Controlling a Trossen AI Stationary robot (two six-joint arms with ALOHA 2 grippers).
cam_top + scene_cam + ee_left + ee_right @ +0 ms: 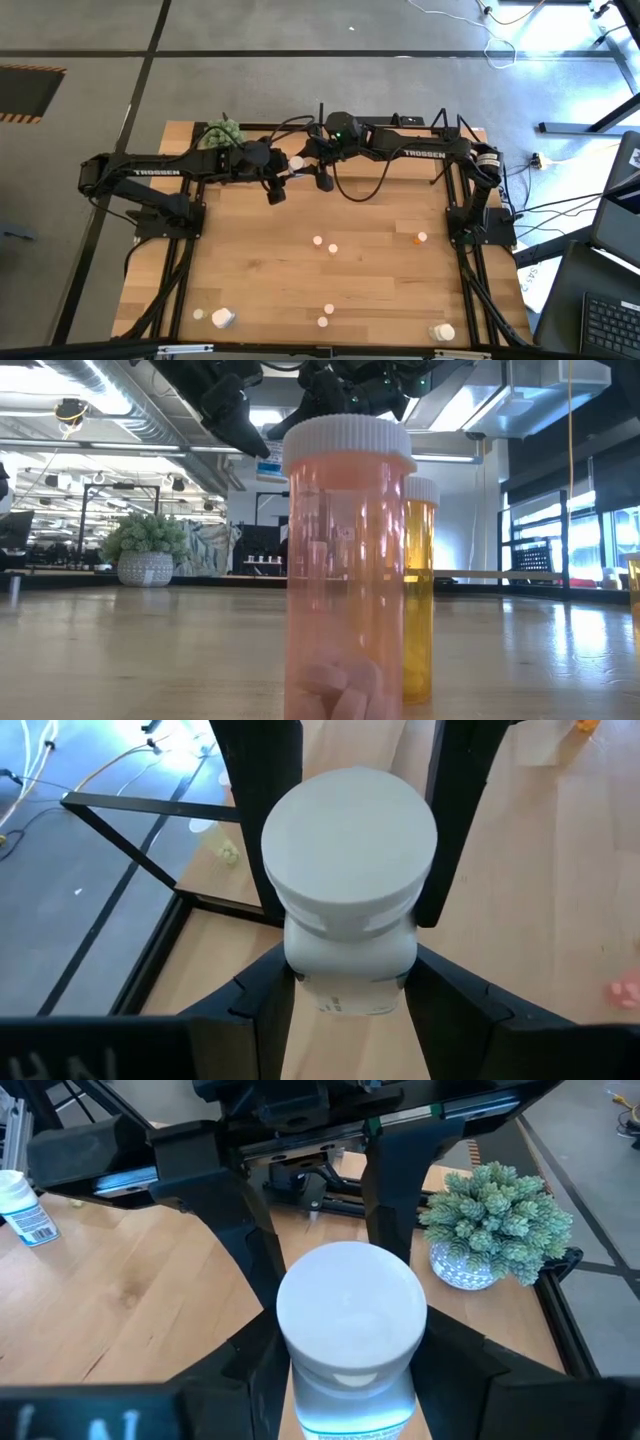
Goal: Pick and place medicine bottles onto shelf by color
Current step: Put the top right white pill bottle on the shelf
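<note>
A larger white medicine bottle (296,163) with a white cap (348,825) is up in the air over the table's far middle, between both grippers. My left gripper (283,176) comes from the table's left and is shut on it. My right gripper (312,172) comes from the right and is shut on it too. Several tiny bottles stand on their bases on the tabletop: white-topped ones (318,241) and an orange one (420,238). I cannot make out the shelf in any view. My left gripper pinches the white bottle's body just under the cap (300,970) between its two fingers, coming slanted down from the table's left. The bottle stands about upright, cap up, clear of the table. My right gripper pinches the same bottle's body below the cap (310,1390) between its two fingers, coming slanted down from the table's right. The left gripper's fingers (240,1220) stand just beyond the cap. The bottle's lower part is out of the picture.
A green spiky plant in a pot (222,133) stands at the far left. Larger white bottles stand near the front corners (222,318) (443,332). A pinkish-red bottle (348,560) and an amber one (420,590) stand close to the low camera.
</note>
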